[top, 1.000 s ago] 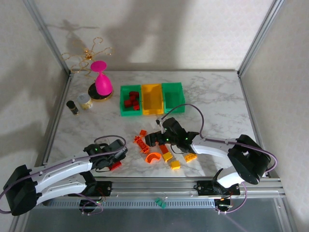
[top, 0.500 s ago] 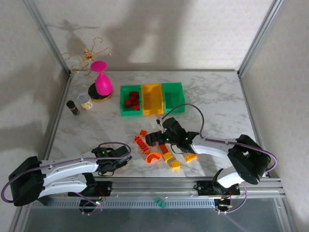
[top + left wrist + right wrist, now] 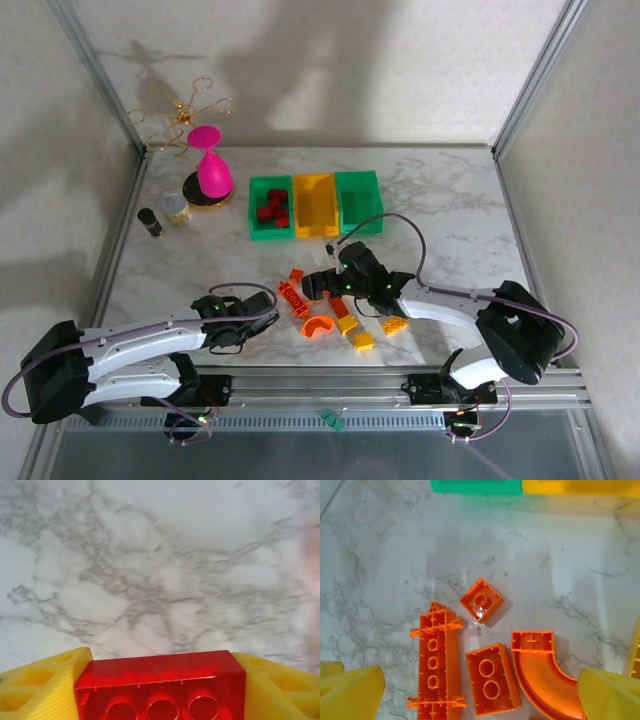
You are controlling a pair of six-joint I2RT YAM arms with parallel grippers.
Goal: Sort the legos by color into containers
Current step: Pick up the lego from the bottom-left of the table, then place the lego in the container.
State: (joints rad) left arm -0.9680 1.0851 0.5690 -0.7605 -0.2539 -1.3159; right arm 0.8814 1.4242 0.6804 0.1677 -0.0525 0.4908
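Note:
My left gripper [image 3: 159,690] is closing on a red lego [image 3: 159,672], which fills the gap between the yellow fingers [image 3: 45,682]. From above, the left gripper [image 3: 245,320] sits low on the marble, left of the loose pile. My right gripper [image 3: 320,285] hangs open over orange legos: a small square one [image 3: 481,600], a long one [image 3: 438,665], a short brick [image 3: 492,680] and an arch [image 3: 542,672]. Yellow legos [image 3: 363,341] lie nearer the front. At the back stand the containers: a green one [image 3: 270,236] with red legos [image 3: 271,206], a yellow-orange one [image 3: 316,232] and another green one [image 3: 358,200].
A pink hourglass-shaped object [image 3: 211,170], two small jars [image 3: 178,209] and a gold wire stand [image 3: 185,110] occupy the back left. Metal frame rails [image 3: 515,95] border the table. The right arm's cable [image 3: 395,222] loops near the right green bin.
My left gripper slid right over the red lego near the front edge and its jaws closed in on it. The right gripper stayed open and barely moved.

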